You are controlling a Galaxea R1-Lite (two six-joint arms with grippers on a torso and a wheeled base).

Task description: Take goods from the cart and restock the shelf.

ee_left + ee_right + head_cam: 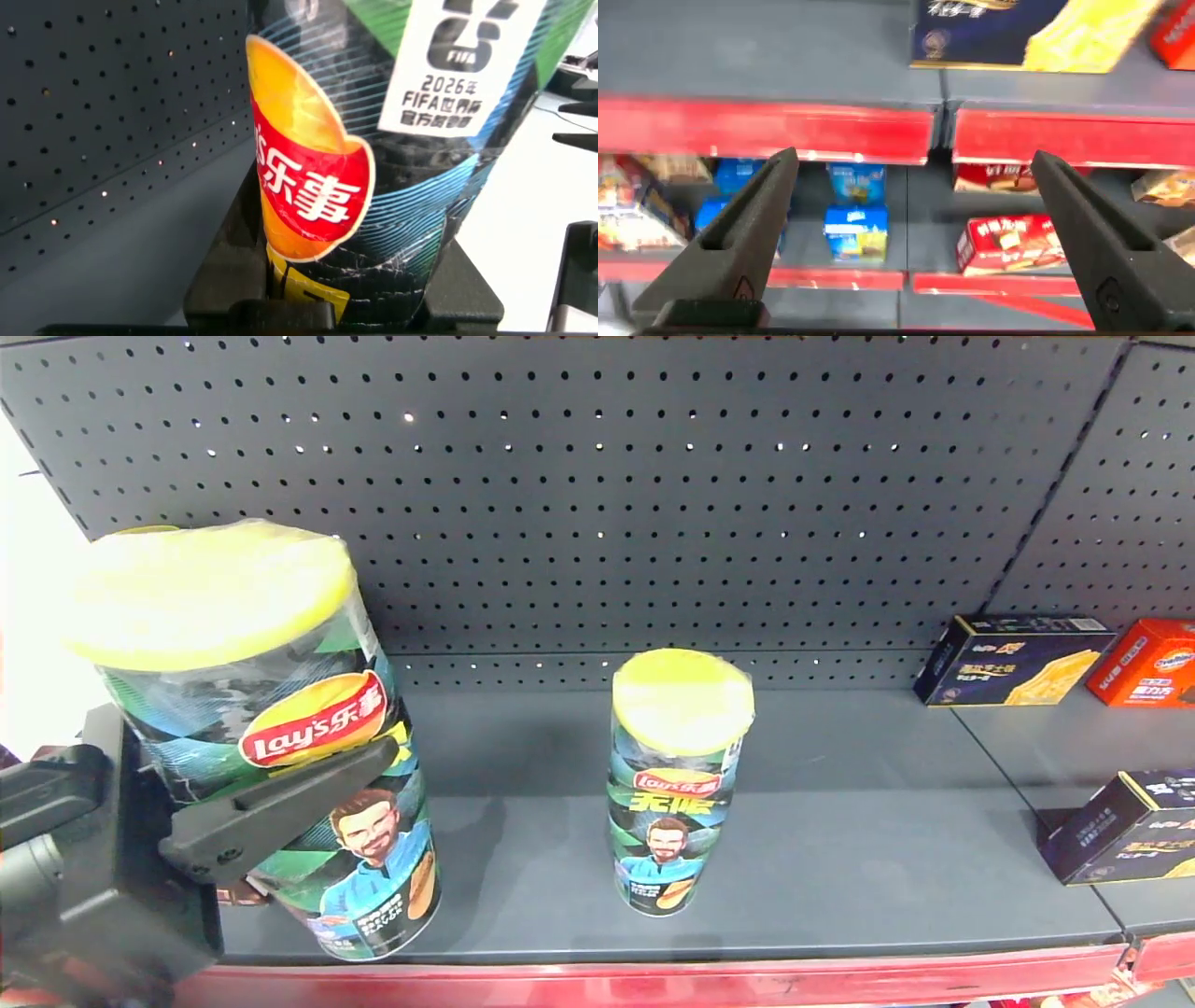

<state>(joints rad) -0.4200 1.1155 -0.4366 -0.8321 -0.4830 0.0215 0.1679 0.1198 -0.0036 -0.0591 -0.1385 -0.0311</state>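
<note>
Left claw (308,775) was clamped on the held can (261,709) of chips, one finger (280,803) crossing the front of the label just below the logo. The far finger was hidden behind the can. In the left wrist view the claw (346,299) gripped the held can (392,168) on both sides, low on the body.

The held can was at 8 o'clock on the shelf (859,840), at the front edge by the red edge strip (653,980), yellow lid up. I couldn't tell whether its base touched the shelf board.

The second can (674,784), same label, stood upright at 3 o'clock from the held can. It was well apart and free of both claws. The pegboard (597,504) was behind both.

At 3 o'clock on the shelf:
- The dark box (1013,660) lay flat against the back.
- The orange box (1148,663) was just beside it, farther toward 3.
- The front box (1120,826), also dark, was near the front edge.

Right claw (915,159) was spread wide, nothing between the fingers. It hung in front of the red strip (766,126), with a dark box (1018,33) on the shelf behind it. Blue packs (854,229) and a red carton (1008,247) sat on the lower shelf.
</note>
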